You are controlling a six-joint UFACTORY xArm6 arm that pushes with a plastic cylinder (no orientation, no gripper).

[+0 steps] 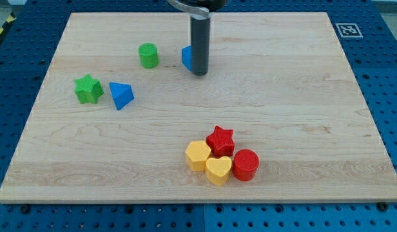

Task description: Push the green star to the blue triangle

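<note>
Sitting just left of blue triangle (120,95): green star (88,89); my tip (198,73) far off; no pincer, no legible text.

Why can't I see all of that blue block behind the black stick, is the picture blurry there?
In the camera view it is not blur: the rod hides most of the blue block, my tip resting just to its right. The same view is sharp and evenly lit, with soft small shadows under the green star and blue triangle, and no glare on the board.

Pale matt wooden board (282,103); smooth plastic-looking green star (88,89).
</note>
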